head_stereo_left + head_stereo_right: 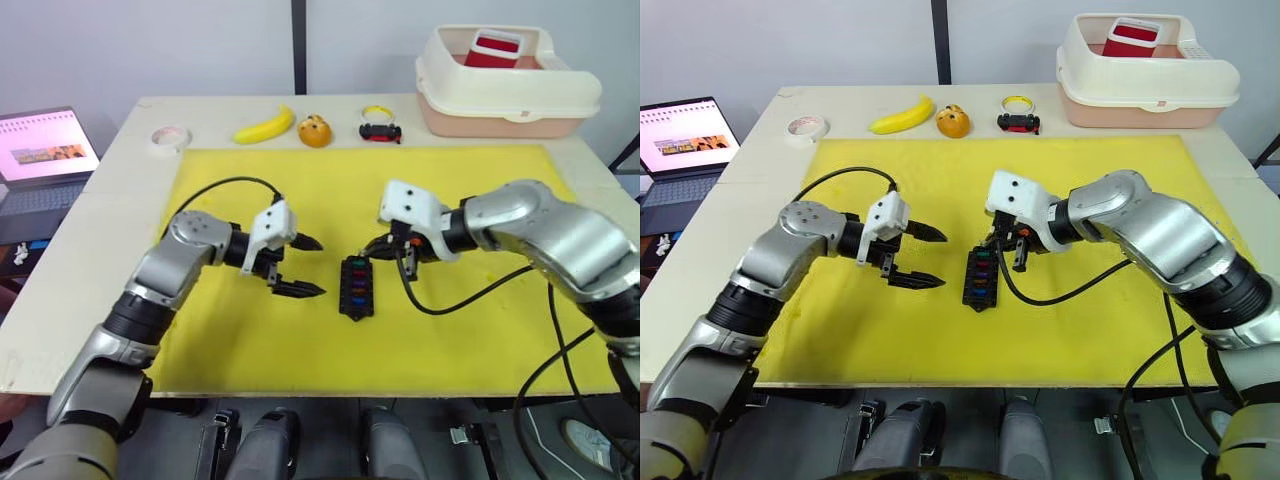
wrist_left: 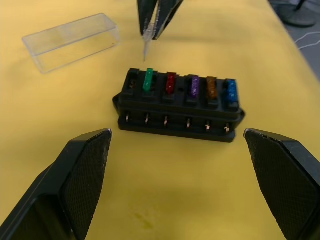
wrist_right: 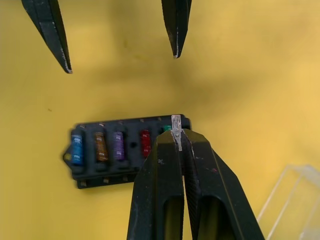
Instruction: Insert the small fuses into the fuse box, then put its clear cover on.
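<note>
The fuse box (image 1: 357, 287) lies mid-mat, long axis running near to far. The right gripper (image 1: 386, 247), at its far end, pinches a fuse (image 3: 176, 132). The left gripper (image 1: 305, 266), left of the box, stands apart. The cover (image 2: 71, 42) lies right of the box.

R gripper (image 3: 180, 137), two black fingers pinched on a thin clear-grey small fuse (image 3: 176, 131), metal blade sticking out past the tips. Beyond: black rectangular plastic fuse box (image 3: 125, 150) on yellow mat (image 3: 250, 75) w/ blue, tan, purple, red, green fuses seated. L gripper (image 3: 120, 45) fingers apart. Clear plastic cover (image 3: 292, 200) at edge.
</note>
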Controlling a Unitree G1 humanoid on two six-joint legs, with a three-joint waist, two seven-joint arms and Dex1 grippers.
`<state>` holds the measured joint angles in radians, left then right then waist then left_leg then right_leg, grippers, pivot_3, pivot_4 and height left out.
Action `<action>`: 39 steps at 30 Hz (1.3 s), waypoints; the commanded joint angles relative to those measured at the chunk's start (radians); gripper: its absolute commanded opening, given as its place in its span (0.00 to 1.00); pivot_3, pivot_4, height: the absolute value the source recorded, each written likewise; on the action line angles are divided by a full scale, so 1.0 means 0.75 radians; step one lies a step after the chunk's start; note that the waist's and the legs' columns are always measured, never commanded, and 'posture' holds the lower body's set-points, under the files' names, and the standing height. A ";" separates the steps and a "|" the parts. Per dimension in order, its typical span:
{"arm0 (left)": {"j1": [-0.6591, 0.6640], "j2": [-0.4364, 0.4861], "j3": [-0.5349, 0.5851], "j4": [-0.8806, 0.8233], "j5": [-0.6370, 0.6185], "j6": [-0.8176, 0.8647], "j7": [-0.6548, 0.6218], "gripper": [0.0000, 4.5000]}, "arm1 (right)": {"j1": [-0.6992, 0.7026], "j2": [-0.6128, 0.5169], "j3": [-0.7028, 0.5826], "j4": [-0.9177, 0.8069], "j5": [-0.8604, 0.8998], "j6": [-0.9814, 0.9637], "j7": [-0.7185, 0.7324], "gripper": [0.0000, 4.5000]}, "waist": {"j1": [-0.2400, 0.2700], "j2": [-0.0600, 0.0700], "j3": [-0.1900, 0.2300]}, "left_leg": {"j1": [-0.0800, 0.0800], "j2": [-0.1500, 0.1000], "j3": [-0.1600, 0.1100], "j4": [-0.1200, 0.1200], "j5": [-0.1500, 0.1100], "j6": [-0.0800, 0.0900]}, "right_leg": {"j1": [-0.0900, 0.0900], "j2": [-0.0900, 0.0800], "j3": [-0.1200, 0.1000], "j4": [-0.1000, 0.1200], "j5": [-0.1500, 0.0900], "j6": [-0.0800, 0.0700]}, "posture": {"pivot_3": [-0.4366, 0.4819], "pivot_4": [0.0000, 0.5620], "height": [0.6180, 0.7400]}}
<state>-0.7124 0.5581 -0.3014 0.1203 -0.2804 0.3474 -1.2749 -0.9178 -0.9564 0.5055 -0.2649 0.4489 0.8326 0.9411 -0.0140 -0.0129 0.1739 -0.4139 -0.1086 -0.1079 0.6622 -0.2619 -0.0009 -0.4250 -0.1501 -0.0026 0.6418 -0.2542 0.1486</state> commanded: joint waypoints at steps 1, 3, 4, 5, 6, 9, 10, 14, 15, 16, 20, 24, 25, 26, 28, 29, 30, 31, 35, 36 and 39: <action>-0.002 -0.018 0.002 0.015 0.040 -0.071 0.013 0.99 | -0.046 0.037 -0.004 0.068 -0.113 -0.095 0.081 0.00 | 0.002 0.000 0.000 | 0.000 0.000 0.000 0.000 0.000 0.000 | 0.000 0.000 0.000 0.000 0.000 0.000 | 0.48 0.27 1.00; 0.000 -0.025 0.002 0.029 0.057 -0.086 0.011 0.99 | -0.051 0.061 -0.011 0.100 -0.156 -0.115 0.120 0.00 | 0.002 0.000 0.000 | 0.000 0.000 0.000 0.000 0.000 0.000 | 0.000 0.000 0.000 0.000 0.000 0.000 | 0.48 0.27 1.00; 0.002 -0.028 0.002 0.036 0.065 -0.093 0.010 0.99 | -0.052 0.072 -0.018 0.110 -0.170 -0.118 0.137 0.00 | 0.002 0.000 0.000 | 0.000 0.000 0.000 0.000 0.000 0.000 | 0.000 0.000 0.000 0.000 0.000 0.000 | 0.48 0.27 1.00; 0.003 -0.031 0.002 0.042 0.073 -0.103 0.013 0.99 | -0.052 0.082 -0.023 0.119 -0.184 -0.120 0.151 0.00 | 0.002 0.000 0.000 | 0.000 0.000 0.000 0.000 0.000 0.000 | 0.000 0.000 0.000 0.000 0.000 0.000 | 0.48 0.27 1.00; 0.005 -0.035 0.003 0.046 0.079 -0.108 0.015 0.99 | -0.051 0.092 -0.027 0.128 -0.197 -0.120 0.164 0.00 | 0.002 0.000 0.000 | 0.000 0.000 -0.001 0.000 0.000 0.000 | 0.000 0.000 0.000 0.000 0.000 0.000 | 0.48 0.27 1.00; 0.010 -0.045 0.006 0.048 0.084 -0.108 0.017 0.99 | -0.043 0.122 -0.032 0.147 -0.234 -0.108 0.187 0.00 | 0.002 0.000 0.000 | 0.000 0.000 -0.001 0.000 0.000 0.000 | 0.000 0.000 0.000 0.000 0.000 0.000 | 0.48 0.27 1.00; 0.011 -0.047 0.007 0.048 0.086 -0.110 0.017 0.99 | -0.040 0.129 -0.035 0.148 -0.243 -0.105 0.194 0.00 | 0.002 0.000 0.000 | 0.000 0.000 -0.001 0.000 0.000 -0.001 | 0.000 0.000 0.000 0.000 0.000 0.000 | 0.48 0.27 1.00; 0.010 -0.064 0.008 0.063 0.095 -0.119 0.021 0.99 | -0.028 0.149 -0.048 0.147 -0.273 -0.098 0.215 0.00 | 0.002 0.000 0.000 | 0.000 0.000 -0.001 0.001 0.001 -0.001 | 0.000 0.000 0.000 0.000 0.000 0.000 | 0.48 0.27 1.00; 0.009 -0.070 0.005 0.072 0.102 -0.125 0.023 0.99 | -0.026 0.152 -0.050 0.147 -0.280 -0.098 0.220 0.00 | 0.002 0.000 0.000 | 0.000 0.000 -0.001 0.001 0.001 -0.001 | 0.000 0.000 0.000 0.000 0.000 0.000 | 0.48 0.27 1.00; 0.008 -0.075 0.003 0.082 0.110 -0.135 0.025 0.99 | -0.024 0.154 -0.051 0.148 -0.286 -0.098 0.224 0.00 | 0.003 0.000 0.000 | 0.000 0.000 -0.001 0.001 0.001 -0.002 | 0.000 0.000 0.000 0.000 0.000 0.000 | 0.48 0.27 1.00; 0.010 -0.089 0.000 0.099 0.129 -0.156 0.027 0.99 | -0.018 0.159 -0.056 0.152 -0.311 -0.095 0.238 0.00 | 0.002 0.000 0.000 | 0.000 -0.001 -0.001 0.001 0.001 -0.002 | 0.000 0.000 0.000 0.001 0.000 0.000 | 0.48 0.27 1.00; 0.010 -0.099 0.005 0.104 0.138 -0.162 0.032 0.99 | -0.011 0.162 -0.064 0.161 -0.329 -0.095 0.247 0.00 | 0.002 0.000 0.000 | 0.000 -0.001 -0.001 0.001 0.001 -0.002 | 0.000 0.000 0.000 0.001 0.000 0.000 | 0.48 0.27 1.00; 0.010 -0.101 0.006 0.105 0.140 -0.163 0.034 0.99 | -0.009 0.163 -0.065 0.163 -0.332 -0.093 0.249 0.00 | 0.002 0.000 0.000 | 0.000 -0.001 -0.001 0.001 0.001 -0.002 | 0.000 0.000 0.000 0.001 0.000 0.000 | 0.48 0.27 1.00; 0.011 -0.102 0.006 0.105 0.142 -0.163 0.035 0.99 | -0.007 0.165 -0.066 0.165 -0.335 -0.092 0.251 0.00 | 0.002 0.000 0.000 | 0.000 -0.001 -0.001 0.001 0.001 -0.002 | 0.000 0.000 0.000 0.001 0.000 0.000 | 0.48 0.27 1.00; 0.012 -0.105 0.007 0.102 0.141 -0.161 0.038 0.99 | 0.000 0.172 -0.066 0.175 -0.345 -0.096 0.253 0.00 | 0.002 0.000 0.000 | 0.000 -0.001 -0.001 0.001 0.001 -0.002 | 0.000 0.000 0.000 0.001 0.000 0.000 | 0.48 0.27 1.00; 0.012 -0.106 0.008 0.101 0.142 -0.160 0.038 0.99 | 0.002 0.175 -0.066 0.180 -0.350 -0.098 0.254 0.00 | 0.002 0.000 0.000 | 0.000 -0.001 -0.001 0.001 0.001 -0.002 | 0.000 0.000 0.000 0.001 0.000 0.000 | 0.48 0.27 1.00; 0.012 -0.107 0.009 0.100 0.143 -0.158 0.038 0.99 | 0.004 0.178 -0.066 0.185 -0.353 -0.099 0.255 0.00 | 0.002 0.000 0.000 | 0.000 -0.001 -0.001 0.001 0.001 -0.002 | 0.000 0.000 0.000 0.001 0.000 0.000 | 0.48 0.27 1.00; 0.013 -0.108 0.009 0.099 0.144 -0.157 0.038 0.99 | 0.004 0.180 -0.067 0.188 -0.355 -0.098 0.256 0.00 | 0.002 0.000 0.000 | 0.000 -0.001 -0.001 0.001 0.001 -0.002 | 0.000 0.000 0.000 0.001 0.000 0.000 | 0.48 0.27 1.00; 0.013 -0.108 0.013 0.099 0.147 -0.159 0.042 0.99 | 0.007 0.189 -0.070 0.196 -0.365 -0.096 0.263 0.00 | 0.002 0.000 0.000 | 0.000 -0.001 -0.001 0.001 0.001 -0.002 | 0.000 0.000 0.000 0.002 0.000 0.000 | 0.48 0.27 1.00; 0.013 -0.108 0.014 0.099 0.148 -0.159 0.043 0.99 | 0.008 0.191 -0.071 0.197 -0.369 -0.097 0.264 0.00 | 0.002 0.000 0.000 | 0.000 -0.001 -0.001 0.001 0.001 -0.002 | 0.000 0.000 0.000 0.002 0.000 0.000 | 0.48 0.27 1.00; 0.011 -0.112 0.014 0.097 0.149 -0.158 0.048 0.99 | 0.016 0.200 -0.073 0.202 -0.376 -0.096 0.263 0.00 | 0.002 0.000 0.000 | 0.000 -0.001 -0.001 0.001 0.002 -0.003 | 0.000 0.000 0.000 0.002 0.000 0.000 | 0.48 0.27 1.00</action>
<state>-0.7012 0.4737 -0.3029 0.2038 -0.1680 0.2460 -1.2410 -0.9031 -0.8113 0.4914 -0.1037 0.1742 0.7631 1.1365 -0.0124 -0.0129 0.1739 -0.4143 -0.1091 -0.1087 0.6631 -0.2606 -0.0030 -0.4252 -0.1502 -0.0027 0.6434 -0.2542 0.1485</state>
